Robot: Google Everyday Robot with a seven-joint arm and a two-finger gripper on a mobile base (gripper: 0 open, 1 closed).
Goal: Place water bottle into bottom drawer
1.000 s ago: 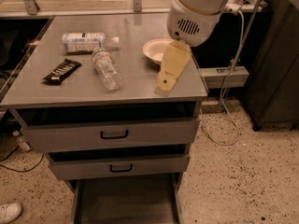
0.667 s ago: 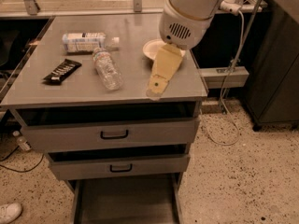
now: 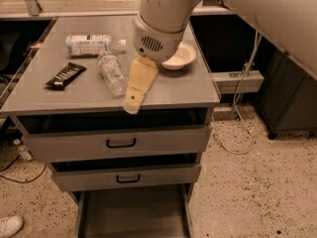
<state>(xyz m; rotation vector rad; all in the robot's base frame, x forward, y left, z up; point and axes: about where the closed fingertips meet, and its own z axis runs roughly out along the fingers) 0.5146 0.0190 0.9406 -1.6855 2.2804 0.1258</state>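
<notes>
The water bottle (image 3: 112, 73), small, clear and crinkled, lies on its side on the grey cabinet top (image 3: 193, 90), cap toward the back. My gripper (image 3: 132, 102) hangs from the big white arm just right of the bottle, its pale tip near the top's front edge. It holds nothing that I can see. The bottom drawer (image 3: 133, 214) is pulled out at floor level, a wide shallow tray with a dark inside.
A bottle with a large white-blue label (image 3: 91, 43) lies behind the clear one. A black snack bar (image 3: 65, 75) rests to the left and a white bowl (image 3: 181, 56) to the right, partly behind the arm. Two upper drawers (image 3: 121, 143) stand slightly ajar. A shoe (image 3: 9, 225) is at the lower left.
The arm and gripper have swung left and forward, from beside the bowl to right next to the water bottle. The objects on the top have not moved.
</notes>
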